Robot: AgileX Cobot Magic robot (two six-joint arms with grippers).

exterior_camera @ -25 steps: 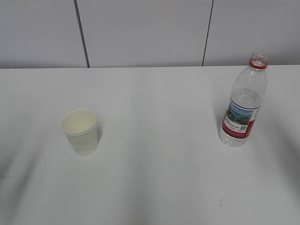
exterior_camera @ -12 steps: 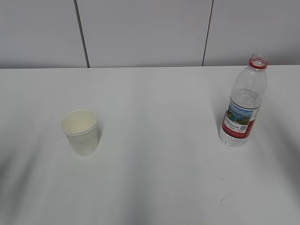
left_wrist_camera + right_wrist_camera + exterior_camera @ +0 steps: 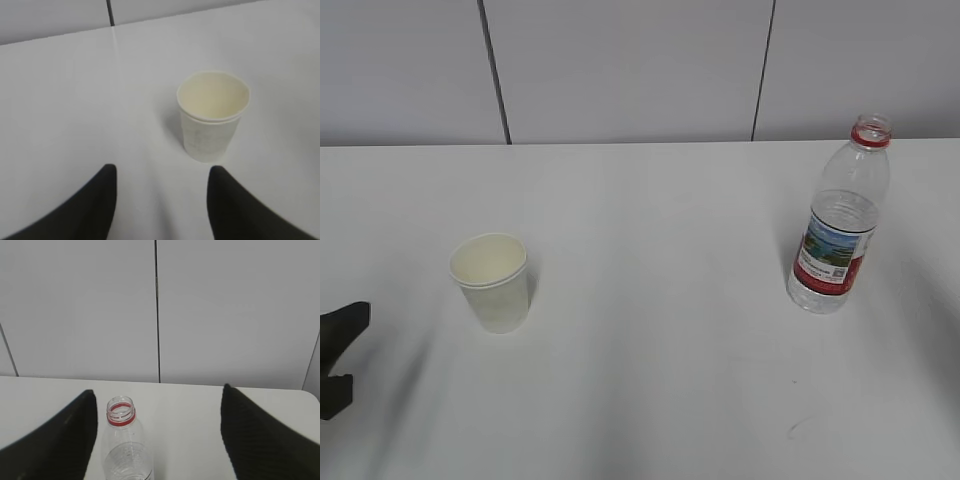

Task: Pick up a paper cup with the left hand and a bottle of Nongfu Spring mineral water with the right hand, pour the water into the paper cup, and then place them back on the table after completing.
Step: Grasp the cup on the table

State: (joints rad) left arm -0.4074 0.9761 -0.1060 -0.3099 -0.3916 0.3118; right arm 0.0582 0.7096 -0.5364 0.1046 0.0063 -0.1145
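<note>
A white paper cup (image 3: 493, 281) stands upright and empty on the white table (image 3: 650, 250), left of centre; it also shows in the left wrist view (image 3: 212, 115). An uncapped clear bottle (image 3: 840, 218) with a red neck ring and red label stands at the right, with water in its lower part. It shows in the right wrist view (image 3: 125, 445) too. My left gripper (image 3: 334, 360) is open at the left edge, short of the cup; in its wrist view the left gripper (image 3: 161, 175) is empty. My right gripper (image 3: 157, 395) is open, the bottle neck near its left finger.
A grey panelled wall (image 3: 640, 70) runs along the table's far edge. A small dark scuff (image 3: 798, 428) marks the tabletop near the front right.
My left gripper has entered the exterior view at the lower left edge, moving toward the cup. Cup and bottle have not moved.
</note>
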